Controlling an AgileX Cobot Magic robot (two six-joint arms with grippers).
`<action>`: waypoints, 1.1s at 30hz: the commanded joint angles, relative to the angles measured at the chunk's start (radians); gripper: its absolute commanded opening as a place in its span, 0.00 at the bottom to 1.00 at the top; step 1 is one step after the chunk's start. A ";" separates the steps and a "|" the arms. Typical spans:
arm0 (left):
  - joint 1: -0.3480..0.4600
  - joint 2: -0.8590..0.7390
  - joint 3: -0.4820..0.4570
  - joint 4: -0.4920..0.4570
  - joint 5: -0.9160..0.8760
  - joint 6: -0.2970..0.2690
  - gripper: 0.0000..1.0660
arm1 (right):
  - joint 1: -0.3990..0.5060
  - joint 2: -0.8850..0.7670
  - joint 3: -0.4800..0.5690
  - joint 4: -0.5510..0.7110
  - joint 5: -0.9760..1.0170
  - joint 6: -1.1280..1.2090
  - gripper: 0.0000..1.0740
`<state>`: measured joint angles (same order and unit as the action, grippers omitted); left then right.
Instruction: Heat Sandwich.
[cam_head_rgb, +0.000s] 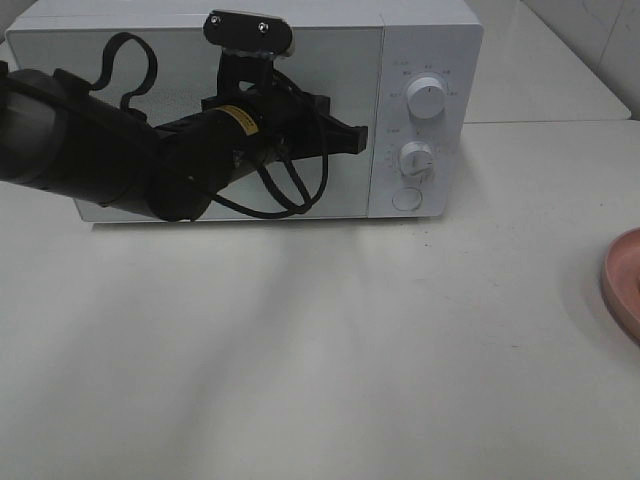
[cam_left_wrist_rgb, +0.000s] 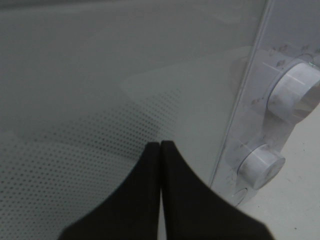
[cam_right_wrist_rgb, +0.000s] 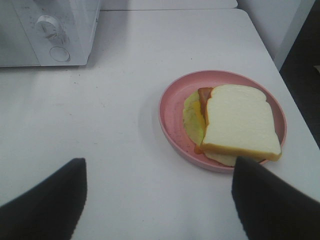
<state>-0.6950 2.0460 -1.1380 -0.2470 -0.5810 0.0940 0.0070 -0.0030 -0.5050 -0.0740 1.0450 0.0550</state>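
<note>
The sandwich (cam_right_wrist_rgb: 240, 122) lies on a round pink plate (cam_right_wrist_rgb: 172, 107) in the right wrist view, with white bread on top and yellow-green filling showing at its side. My right gripper (cam_right_wrist_rgb: 159, 165) is open and empty, hovering over the table just short of the plate. In the high view only the plate's rim (cam_head_rgb: 625, 285) shows at the right edge; the sandwich is out of that view. My left gripper (cam_head_rgb: 350, 138) (cam_left_wrist_rgb: 160, 145) is shut and empty, its tips close to the glass of the closed microwave door (cam_head_rgb: 200, 60) near the door's right edge.
The white microwave (cam_head_rgb: 425, 40) stands at the back of the white table (cam_head_rgb: 330, 340). Its control panel carries two knobs (cam_head_rgb: 427, 100) (cam_head_rgb: 415, 157) and a round button (cam_head_rgb: 406, 198). The microwave's corner (cam_right_wrist_rgb: 50, 30) also shows in the right wrist view.
</note>
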 joint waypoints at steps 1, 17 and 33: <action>0.038 -0.004 -0.030 -0.082 -0.048 -0.002 0.00 | -0.007 -0.028 0.001 0.002 -0.006 -0.007 0.71; -0.007 -0.136 0.182 -0.082 -0.050 -0.005 0.06 | -0.007 -0.028 0.001 0.002 -0.006 -0.007 0.71; -0.057 -0.275 0.277 -0.079 0.306 -0.007 0.96 | -0.007 -0.028 0.001 0.002 -0.006 -0.007 0.71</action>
<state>-0.7480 1.7950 -0.8630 -0.3260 -0.3300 0.0900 0.0070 -0.0030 -0.5050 -0.0740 1.0450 0.0550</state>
